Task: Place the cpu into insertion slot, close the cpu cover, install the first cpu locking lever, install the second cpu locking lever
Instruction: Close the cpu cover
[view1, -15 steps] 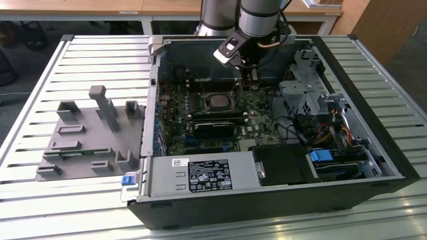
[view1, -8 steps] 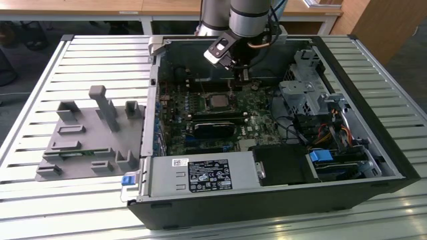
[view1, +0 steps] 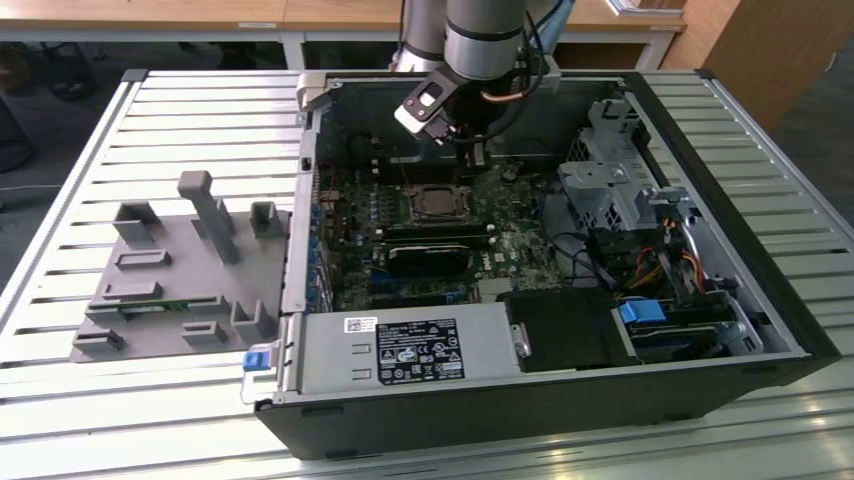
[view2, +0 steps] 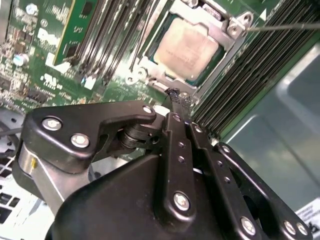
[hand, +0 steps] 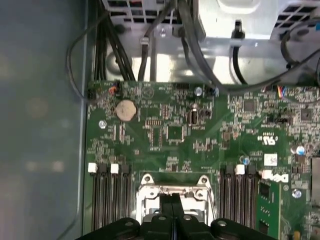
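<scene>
Seated flat in the small square insertion slot (view1: 408, 204) with its thin silver rim, amid a green circuit board (hand: 165, 130): the small flat square cpu (view2: 187, 47), silver-grey metal top facing straight up, pale tan along the edges. Square, so equal both ways; sides lined up with the slot's sides and, in the exterior view, with the long black memory slots (view1: 430, 236) just beside it. Over it, lying down flat, the thin square silver metal cpu cover (view2: 222, 31), chip top showing through the large window. From one corner of that frame, a thin straight silver lever rod (view2: 285, 26), long axis leading straight away from the frame. Black jaws closed tight, tip against tip, hanging at the cover's edge in both wrist views; touching it or just clear, impossible to tell. Above them, a silver-and-black robot arm (view1: 481, 40). All of it inside an open black computer case (view1: 561, 400), laid on its side on a white slatted metal counter (view1: 200, 110), with a silver-grey box-shaped power supply (view1: 400, 350) at the end nearest the exterior camera and a perforated grey metal drive cage (view1: 607, 190) towards the exterior view's right. On the counter at the exterior view's left, just beside the case, a grey moulded plastic fixture (view1: 174, 270). Behind, pale wooden desks (view1: 200, 12) and a brown wooden panel (view1: 761, 50).
</scene>
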